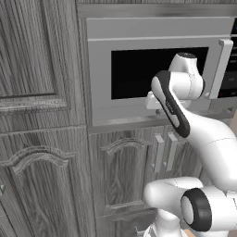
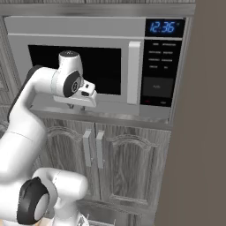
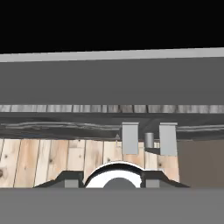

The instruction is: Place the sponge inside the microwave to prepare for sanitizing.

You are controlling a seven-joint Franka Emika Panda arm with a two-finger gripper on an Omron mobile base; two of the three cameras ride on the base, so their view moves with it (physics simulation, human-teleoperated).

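The microwave [image 1: 99,74] [image 2: 79,27] is built in above the lower cabinets. Its black window door is shut, with the pale bar handle [image 1: 221,68] [image 2: 133,73] at the door's right side. My gripper [image 2: 77,107] [image 3: 112,181] hangs in front of the door's lower middle part and points down past the microwave's bottom edge. The fingertips [image 3: 65,179] stand apart with nothing between them, so it is open. The sponge is out of view.
Grey wood-grain cabinet doors with two pale vertical handles [image 2: 92,148] [image 3: 130,138] sit under the microwave. A tall cabinet [image 1: 37,115] stands to the left and a flat brown panel [image 2: 203,132] to the right. Wooden floor [image 3: 43,162] lies below.
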